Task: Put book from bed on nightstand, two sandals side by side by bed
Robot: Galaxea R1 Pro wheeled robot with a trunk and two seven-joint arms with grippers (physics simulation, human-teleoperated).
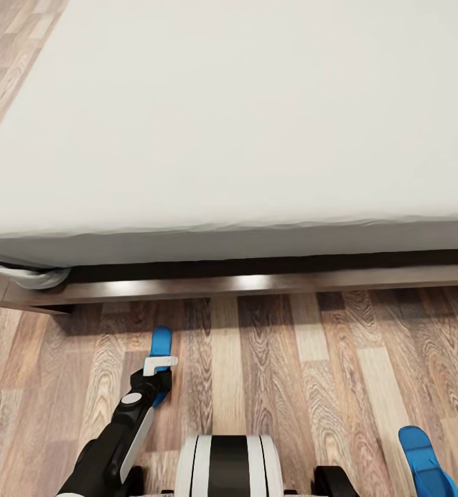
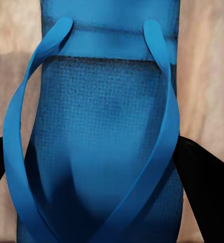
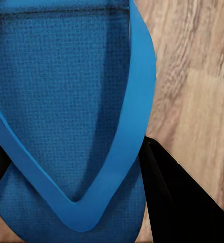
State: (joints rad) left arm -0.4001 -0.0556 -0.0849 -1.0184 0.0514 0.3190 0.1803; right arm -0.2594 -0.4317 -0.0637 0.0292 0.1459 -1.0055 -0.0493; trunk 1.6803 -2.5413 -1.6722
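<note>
Head view has the robot facing the long side of the bed, one blue sandal carried at the left gripper over the plank floor. The other sandal hangs low by its right side, the two well apart. Left wrist view puts dark fingers tight against both edges of the sole, so that gripper seems clamped on it. Right wrist view suggests the same, though one finger is all I can properly see. They're likely held for setting down together by the bed frame.
</note>
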